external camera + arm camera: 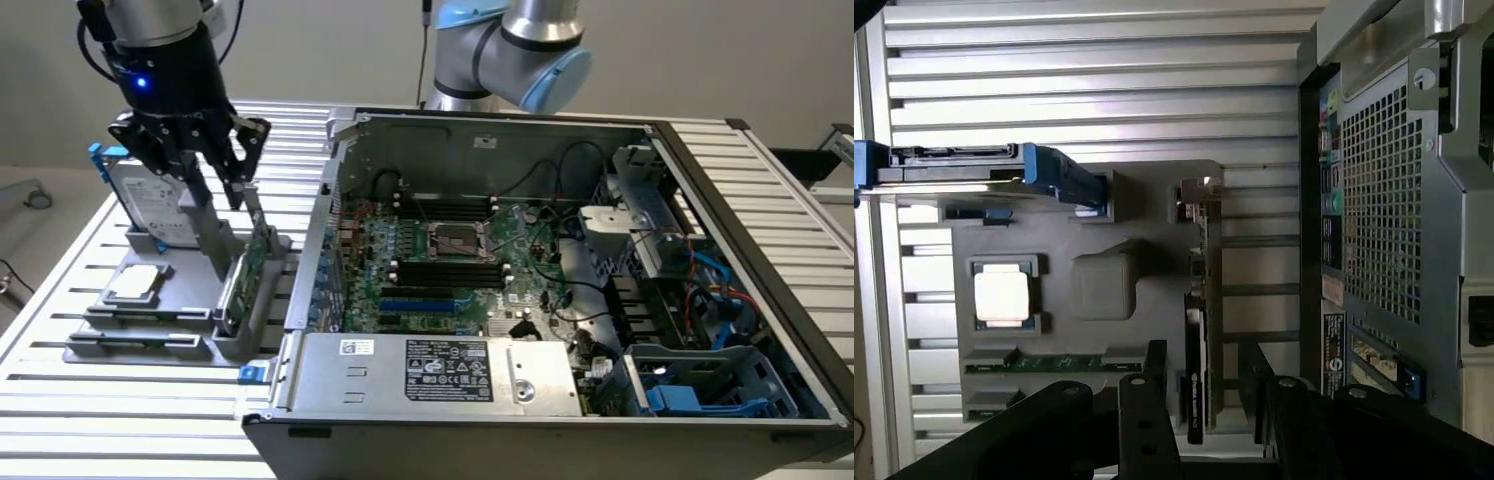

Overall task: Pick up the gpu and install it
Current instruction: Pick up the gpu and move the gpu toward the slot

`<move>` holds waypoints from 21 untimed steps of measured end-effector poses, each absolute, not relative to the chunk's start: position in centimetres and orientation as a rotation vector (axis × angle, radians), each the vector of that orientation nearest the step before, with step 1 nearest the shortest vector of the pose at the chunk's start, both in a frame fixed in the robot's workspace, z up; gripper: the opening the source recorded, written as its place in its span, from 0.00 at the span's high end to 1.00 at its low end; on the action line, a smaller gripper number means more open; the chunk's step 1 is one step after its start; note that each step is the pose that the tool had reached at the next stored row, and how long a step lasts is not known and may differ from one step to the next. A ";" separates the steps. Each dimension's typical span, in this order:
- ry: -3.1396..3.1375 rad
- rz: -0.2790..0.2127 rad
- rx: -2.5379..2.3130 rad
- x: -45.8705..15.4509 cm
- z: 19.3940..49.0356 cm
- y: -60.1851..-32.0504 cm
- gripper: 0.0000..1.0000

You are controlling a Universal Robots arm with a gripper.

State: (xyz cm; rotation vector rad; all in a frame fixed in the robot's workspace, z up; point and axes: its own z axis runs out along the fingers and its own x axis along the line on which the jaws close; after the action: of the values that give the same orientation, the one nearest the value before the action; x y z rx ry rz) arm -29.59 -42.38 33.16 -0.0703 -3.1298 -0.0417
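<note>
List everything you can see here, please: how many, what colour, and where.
gpu: one, green board, on edge in the holder, on the side nearest the case.
hard drive: one, silver in a blue frame, upright in the holder.
processor chip: one, silver, flat in a holder pocket.
memory stick: at least one, dark, lying in the holder.
holder: one, grey, on the table at the exterior view's left.
computer case: one, grey and black, open, at the exterior view's right.
table: one, silver slats, under everything.
robot arm: one, silver and blue, behind the case; its black jaws stand open above the gpu.
</note>
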 end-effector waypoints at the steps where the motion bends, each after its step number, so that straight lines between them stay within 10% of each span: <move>1: -3.130 -0.042 -0.070 -29.6 33.0 -42.5 0.58; 21: -3.131 -0.042 -0.066 -29.8 29.3 -43.9 0.58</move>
State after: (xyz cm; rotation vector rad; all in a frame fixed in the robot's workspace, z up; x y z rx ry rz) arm -29.84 -43.94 29.34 -0.0659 -3.1306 -0.0419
